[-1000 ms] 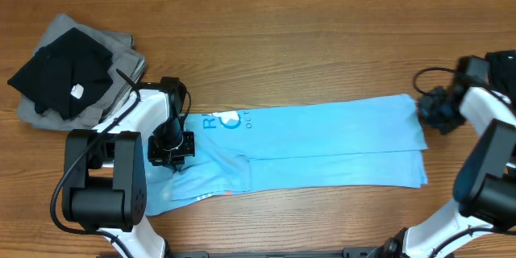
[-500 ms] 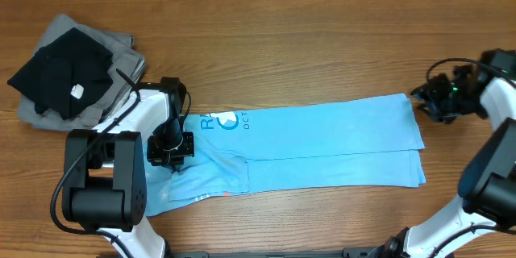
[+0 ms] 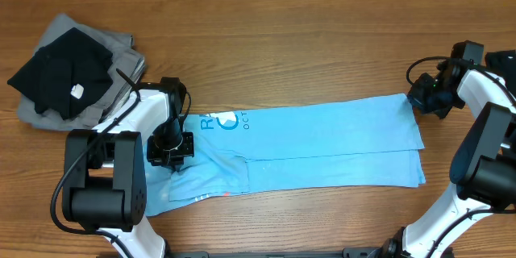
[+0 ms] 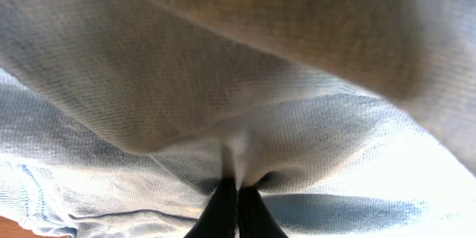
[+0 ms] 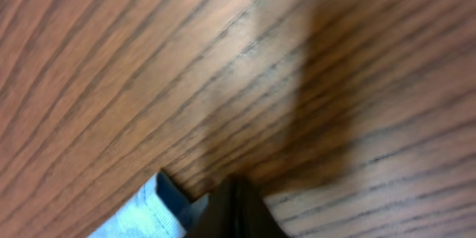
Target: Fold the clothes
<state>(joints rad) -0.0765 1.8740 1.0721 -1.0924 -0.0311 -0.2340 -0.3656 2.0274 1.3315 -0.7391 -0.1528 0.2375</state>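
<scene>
A light blue shirt (image 3: pixel 322 149) with blue print lies folded into a long strip across the table. My left gripper (image 3: pixel 171 151) sits on its left end, shut on a pinch of the fabric. In the left wrist view the closed fingertips (image 4: pixel 236 193) hold a raised fold of the shirt (image 4: pixel 186 82). My right gripper (image 3: pixel 421 101) is at the shirt's far right top corner. In the right wrist view its fingers (image 5: pixel 234 193) are shut, with the tip touching the shirt's corner (image 5: pixel 149 212). No cloth shows between them.
A pile of clothes lies at the back left, with a black garment (image 3: pixel 60 72) on grey ones (image 3: pixel 121 48). Bare wooden table (image 3: pixel 306 48) shows behind the shirt and in front of it.
My right gripper lifted away to the upper right, then came back left to the shirt's top right corner. The left gripper and the shirt have not moved.
</scene>
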